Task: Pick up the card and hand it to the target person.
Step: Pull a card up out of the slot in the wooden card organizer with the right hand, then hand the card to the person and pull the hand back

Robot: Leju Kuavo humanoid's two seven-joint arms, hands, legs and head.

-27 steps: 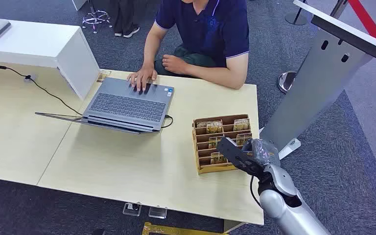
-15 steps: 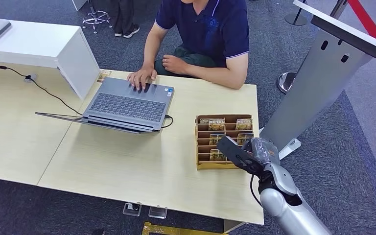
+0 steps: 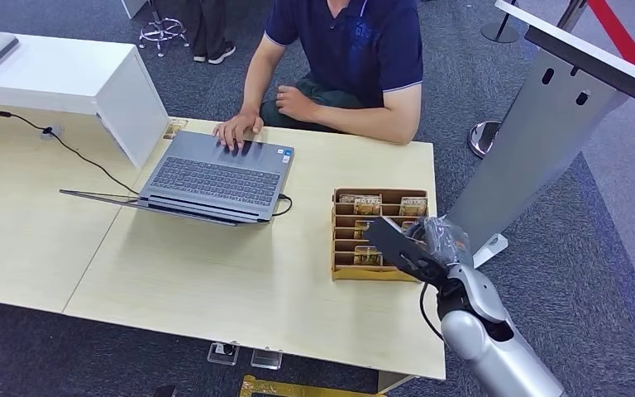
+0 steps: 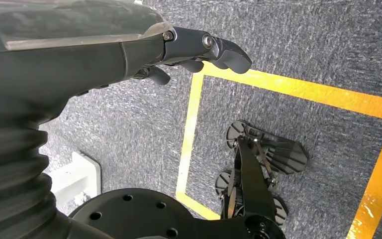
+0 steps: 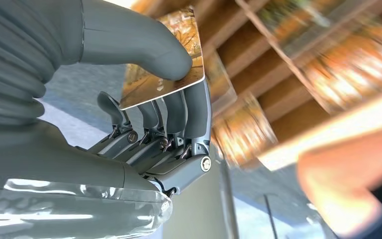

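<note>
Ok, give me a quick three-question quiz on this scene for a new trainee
1. True or false: the right hand pinches a card between thumb and fingers.
2. Which item sits under the person's hand? A) laptop B) card rack C) white box
3. Fill in: the left hand hangs over grey ____ marked with yellow tape.

Key: 1 true; 2 A; 3 carpet.

Grey carpet floor (image 3: 595, 248) all around, yellow tape lines (image 4: 298, 89) marked on it. Pale wood counter (image 3: 240, 289), white box unit (image 3: 74, 78) at far left. Grey slanted stand (image 3: 546, 124) at right, red barrier strip (image 3: 628, 37) beyond. Bright, even light.
</note>
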